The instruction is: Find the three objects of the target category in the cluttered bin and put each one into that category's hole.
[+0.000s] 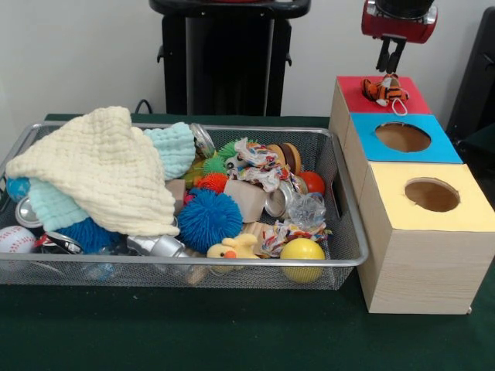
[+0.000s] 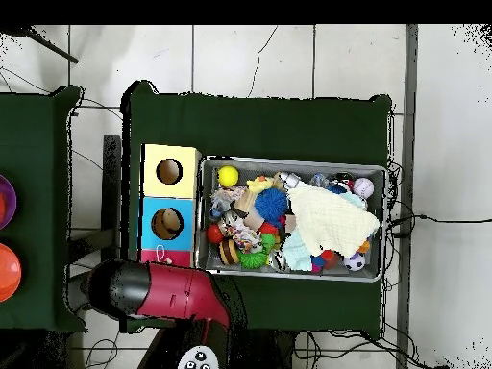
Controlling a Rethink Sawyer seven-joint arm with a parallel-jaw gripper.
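Observation:
A small orange and black striped tiger toy lies on the red top of the far box, over its hole. My gripper hangs just above the toy, closed, with nothing between its fingers. In the overhead view my red arm covers the red box and the gripper; only a strip of the red top shows. The wire bin holds a cream cloth, a blue spiky ball, a yellow ball, a yellow duck and rope toys.
The blue-topped box and the yellow-topped box stand in a row in front of the red one, each with an open round hole. A baseball lies in the bin's left corner. In the overhead view, the bin sits beside the boxes.

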